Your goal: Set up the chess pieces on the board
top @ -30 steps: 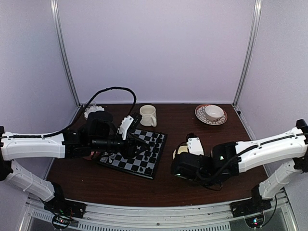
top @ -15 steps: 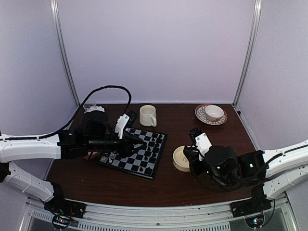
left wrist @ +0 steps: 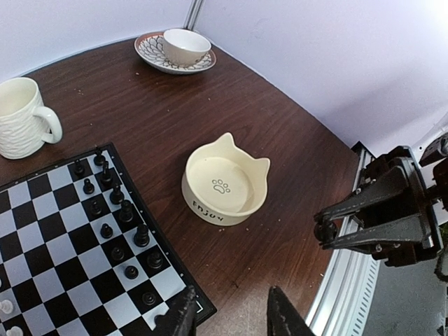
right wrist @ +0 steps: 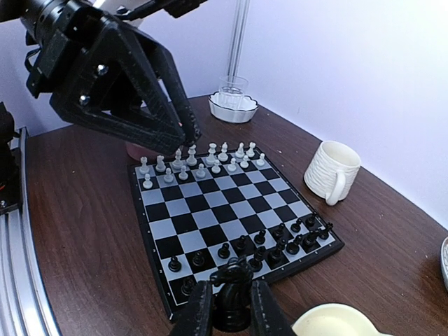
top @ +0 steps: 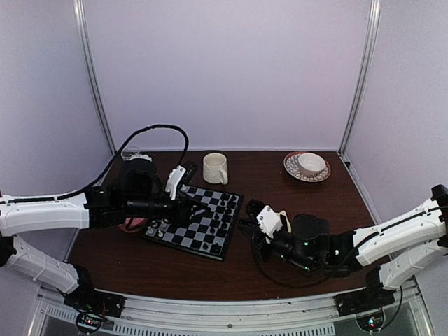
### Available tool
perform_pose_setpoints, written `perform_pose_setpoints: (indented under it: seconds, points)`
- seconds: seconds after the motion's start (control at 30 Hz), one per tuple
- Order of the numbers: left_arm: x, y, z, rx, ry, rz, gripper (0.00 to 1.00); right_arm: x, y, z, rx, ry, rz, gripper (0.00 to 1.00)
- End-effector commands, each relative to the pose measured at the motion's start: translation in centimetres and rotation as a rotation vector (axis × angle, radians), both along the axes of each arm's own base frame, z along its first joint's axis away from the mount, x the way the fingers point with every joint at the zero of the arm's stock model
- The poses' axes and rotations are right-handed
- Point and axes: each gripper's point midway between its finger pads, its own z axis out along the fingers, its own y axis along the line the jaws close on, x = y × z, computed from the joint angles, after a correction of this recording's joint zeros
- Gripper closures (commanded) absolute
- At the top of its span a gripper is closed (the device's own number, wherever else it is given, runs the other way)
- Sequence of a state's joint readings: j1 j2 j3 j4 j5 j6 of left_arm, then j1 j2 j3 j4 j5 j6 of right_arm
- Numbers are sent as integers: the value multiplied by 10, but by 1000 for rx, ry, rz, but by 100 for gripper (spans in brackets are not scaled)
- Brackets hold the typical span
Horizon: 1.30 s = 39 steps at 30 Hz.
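The board [right wrist: 210,203] lies left of centre on the brown table. White chess pieces [right wrist: 199,162] fill its far two rows in the right wrist view, and black chess pieces [right wrist: 280,245] line the near rows. My right gripper [right wrist: 231,313] is shut on a black knight [right wrist: 234,290], held just off the board's near edge, right of the board [top: 203,238] in the top view. My left gripper [left wrist: 231,320] hangs open over the board with nothing between its fingers. Its black fingers [right wrist: 157,105] hover above the board's middle.
A cream cat-eared bowl [left wrist: 225,183] sits right of the board, close to the right gripper [top: 246,225]. A white ribbed mug [top: 215,168] stands behind the board. A cup on a patterned saucer [top: 306,166] is at the back right. A glass dish [right wrist: 234,106] is at the back left.
My right arm has swung from the cream bowl leftward to the board's right edge, carrying the black knight. The left arm has barely moved.
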<state>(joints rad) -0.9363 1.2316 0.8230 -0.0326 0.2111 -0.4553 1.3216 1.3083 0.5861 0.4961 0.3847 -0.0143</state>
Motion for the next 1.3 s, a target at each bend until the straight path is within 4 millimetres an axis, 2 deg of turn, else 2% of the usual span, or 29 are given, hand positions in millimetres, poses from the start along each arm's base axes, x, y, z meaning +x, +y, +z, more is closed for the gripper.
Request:
perform_pose_setpoints:
  seconds: [0.0, 0.13, 0.27, 0.4, 0.63, 1.0, 1.17, 1.27]
  points:
    - [1, -6, 7, -44, 46, -33, 65, -4, 16, 3, 35, -57, 107, 91]
    - [-6, -16, 1, -69, 136, -107, 62, -3, 22, -7, 30, -69, 147, 91]
    - [-14, -32, 4, -116, 186, -189, 58, -3, 28, -17, -10, -74, 166, 91]
    - [-20, -40, 3, -134, 224, -245, 58, 0, 30, -23, -31, -82, 163, 91]
    - [-25, -50, -6, -127, 289, -297, 60, 2, 37, -23, -48, -90, 168, 91]
    - [-21, -54, -22, -87, 330, -282, 63, 3, 41, -21, -50, -91, 169, 90]
    - [-20, -55, -24, -81, 339, -282, 71, 6, 42, -19, -51, -95, 151, 89]
    - [-21, -55, -25, -81, 341, -286, 79, 7, 44, -18, -57, -96, 150, 89]
